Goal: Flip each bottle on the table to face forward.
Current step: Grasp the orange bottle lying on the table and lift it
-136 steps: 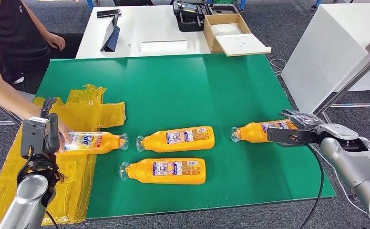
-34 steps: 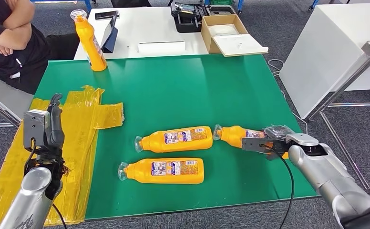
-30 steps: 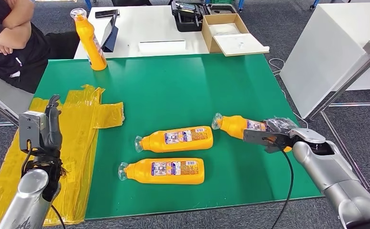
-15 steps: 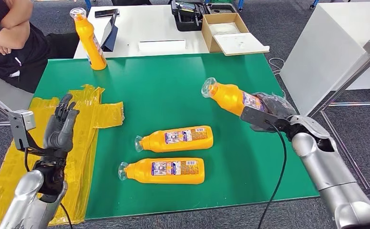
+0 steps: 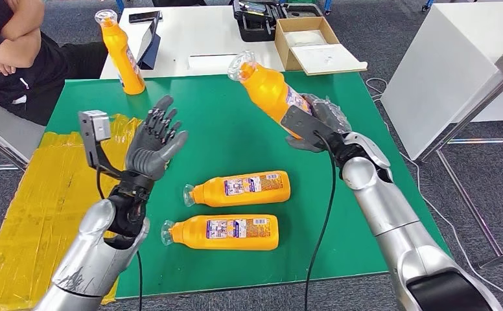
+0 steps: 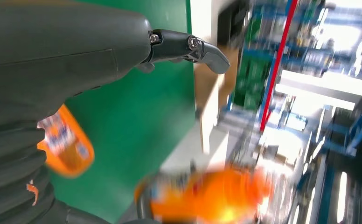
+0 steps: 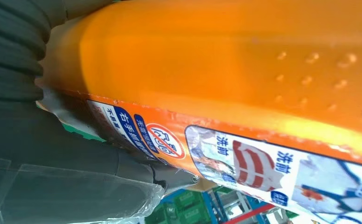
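Above the tabletop (image 5: 339, 214) the right robot hand (image 5: 314, 123) grips one bottle (image 5: 268, 87), left robot hand (image 5: 155, 142) spread empty, two bottles (image 5: 239, 189) unturned

Head cam sits high on the robot, looking forward and down over the green table (image 5: 249, 129), wide enough to catch both arms coming up from below and the white desk (image 5: 190, 39) behind. The left wrist cam rides right behind the left hand (image 5: 153, 144), turned on its side and facing across the table edge toward some shelving, I think, since it's badly blurred. The right wrist cam is jammed up against the orange bottle (image 7: 226, 60) the right hand (image 5: 314, 120) holds. All three views share that lifted bottle.
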### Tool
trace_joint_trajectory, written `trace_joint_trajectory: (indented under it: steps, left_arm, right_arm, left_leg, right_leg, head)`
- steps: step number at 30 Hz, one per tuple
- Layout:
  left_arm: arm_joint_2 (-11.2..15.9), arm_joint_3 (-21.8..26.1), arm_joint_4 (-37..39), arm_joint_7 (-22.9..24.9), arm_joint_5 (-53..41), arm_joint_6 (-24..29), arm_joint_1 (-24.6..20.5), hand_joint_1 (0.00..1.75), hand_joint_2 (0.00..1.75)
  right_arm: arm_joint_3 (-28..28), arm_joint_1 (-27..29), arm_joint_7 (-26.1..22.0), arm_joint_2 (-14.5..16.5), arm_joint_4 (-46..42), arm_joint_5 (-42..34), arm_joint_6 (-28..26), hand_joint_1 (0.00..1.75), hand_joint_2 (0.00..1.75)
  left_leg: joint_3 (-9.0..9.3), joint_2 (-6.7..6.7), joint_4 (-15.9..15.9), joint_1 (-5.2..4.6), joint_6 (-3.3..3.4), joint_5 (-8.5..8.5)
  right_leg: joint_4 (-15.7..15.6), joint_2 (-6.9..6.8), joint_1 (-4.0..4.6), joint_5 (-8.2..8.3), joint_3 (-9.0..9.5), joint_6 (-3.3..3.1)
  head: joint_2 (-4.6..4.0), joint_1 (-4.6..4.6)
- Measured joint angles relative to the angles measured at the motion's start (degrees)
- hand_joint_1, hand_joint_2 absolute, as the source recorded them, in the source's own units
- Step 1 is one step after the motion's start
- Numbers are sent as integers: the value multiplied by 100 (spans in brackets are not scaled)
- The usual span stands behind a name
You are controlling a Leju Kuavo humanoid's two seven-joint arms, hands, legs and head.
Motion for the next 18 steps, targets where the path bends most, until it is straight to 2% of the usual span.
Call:
trace_joint_trajectory:
  steps: [7, 12, 18]
  left_arm:
    - [-89, -126, 61, 60, 43, -38, -107, 0, 175]
    - [-497, -588, 318, 322, -63, -49, -519, 0, 175]
    - [-644, -723, 492, 450, -180, 107, -787, 0, 175]
  right_arm:
    - [29, -56, 55, 124, 125, 19, -37, 175, 175]
    - [146, -150, 240, 585, 545, 347, -188, 175, 175]
    - [226, -216, 430, 822, 656, 616, -220, 175, 175]
  left_leg:
    - [0, 0, 0, 0, 0, 0]
    - [-6, 0, 0, 0, 0, 0]
    - [-10, 0, 0, 1, 0, 0]
  right_leg:
    - [0, 0, 0, 0, -1, 0]
    - [0, -1, 1, 0, -6, 0]
    - [3, -1, 1, 0, -10, 0]
  head:
    - [0, -1]
    - [0, -1]
    - [0, 0]
